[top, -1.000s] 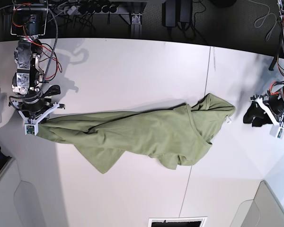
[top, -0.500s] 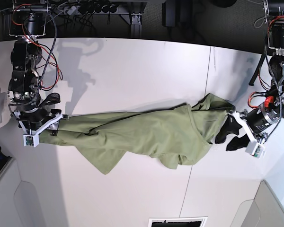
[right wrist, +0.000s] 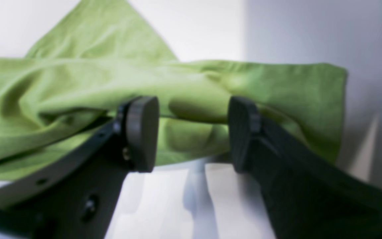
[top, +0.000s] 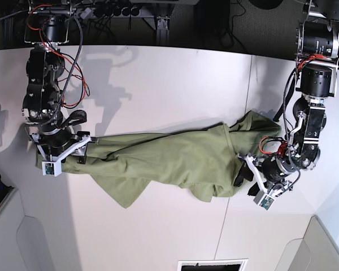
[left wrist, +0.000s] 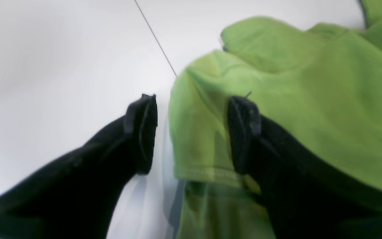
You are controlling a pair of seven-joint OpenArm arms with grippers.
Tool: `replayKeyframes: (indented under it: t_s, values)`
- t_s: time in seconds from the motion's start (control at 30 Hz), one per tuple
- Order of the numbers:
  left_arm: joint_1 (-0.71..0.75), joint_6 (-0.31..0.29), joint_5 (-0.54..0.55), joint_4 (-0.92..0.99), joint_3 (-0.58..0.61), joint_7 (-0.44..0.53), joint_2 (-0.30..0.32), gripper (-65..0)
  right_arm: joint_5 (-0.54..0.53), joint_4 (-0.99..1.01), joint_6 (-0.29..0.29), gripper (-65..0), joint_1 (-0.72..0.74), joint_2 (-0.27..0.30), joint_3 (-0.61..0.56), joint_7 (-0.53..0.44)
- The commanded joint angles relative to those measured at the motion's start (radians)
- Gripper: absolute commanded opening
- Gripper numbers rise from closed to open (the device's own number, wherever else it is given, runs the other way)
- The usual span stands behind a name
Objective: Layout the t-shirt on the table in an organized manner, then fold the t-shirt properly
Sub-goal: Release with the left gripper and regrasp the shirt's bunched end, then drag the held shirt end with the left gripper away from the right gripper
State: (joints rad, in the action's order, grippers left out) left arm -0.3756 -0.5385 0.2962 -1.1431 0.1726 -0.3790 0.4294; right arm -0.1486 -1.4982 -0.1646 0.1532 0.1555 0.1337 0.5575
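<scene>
White matte tabletop [top: 158,73], thin dark seam [top: 246,101] running 12 to 6 right of center. Green t-shirt [top: 175,161] lies crumpled on it, stretched 9 to 3 across the middle.

The t-shirt [top: 175,161], plain olive-green, lay crumpled in a long band across the middle of the base view, on the white bench [top: 158,84]. Its folds ran from the left edge toward the right, where the cloth bunched up beside a thin dark seam [top: 246,96] of the bench.
</scene>
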Motion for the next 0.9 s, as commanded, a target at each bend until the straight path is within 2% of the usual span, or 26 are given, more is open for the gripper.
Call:
replayKeyframes:
  t_s: [0.0, 0.3, 0.33, 0.37, 0.4, 0.47, 0.5, 0.63, 0.73, 0.87]
  values:
    - [-0.041, 0.007, -0.008, 0.006, 0.010, 0.034, 0.008, -28.7, 0.001, -0.014, 0.000, -31.6, 0.021, 0.008, 0.003, -0.023]
    - [-0.076, 0.011, -0.024, 0.058, 0.092, 0.072, -0.003, -29.1, 0.040, 0.049, 0.002, -31.6, 0.021, 0.008, 0.003, -0.068]
    - [-0.076, 0.011, -0.024, 0.058, 0.093, 0.072, -0.003, -32.1, 0.043, 0.060, 0.006, -31.6, 0.021, 0.008, 0.003, -0.075]
    - [-0.076, 0.011, -0.025, 0.058, 0.093, 0.072, -0.002, -38.3, 0.045, 0.072, 0.011, -31.6, 0.021, 0.008, 0.003, -0.084]
    - [-0.078, 0.010, -0.027, 0.057, 0.093, 0.067, 0.000, -46.4, 0.047, 0.086, 0.012, -31.6, 0.021, 0.008, 0.003, -0.092]
    - [-0.090, -0.029, -0.027, 0.055, 0.093, 0.044, 0.000, -63.1, 0.048, 0.108, 0.012, -31.6, 0.021, 0.008, 0.003, -0.098]
    - [-0.099, -0.054, -0.027, 0.050, 0.093, 0.026, 0.001, -65.0, 0.048, 0.115, 0.012, -31.6, 0.021, 0.008, 0.003, -0.098]
    - [-0.097, -0.080, 0.024, -0.092, 0.093, -0.057, 0.032, -65.0, 0.071, 0.117, 0.012, -31.6, 0.021, 0.008, 0.003, -0.097]
    - [-0.058, -0.084, 0.164, -0.301, 0.093, -0.151, 0.104, -65.0, 0.075, 0.117, 0.012, -31.6, 0.020, 0.011, 0.004, -0.097]
    - [0.019, -0.160, 0.327, -0.554, 0.093, -0.269, 0.202, -65.0, 0.077, 0.117, 0.012, -31.6, 0.020, 0.010, 0.003, -0.097]
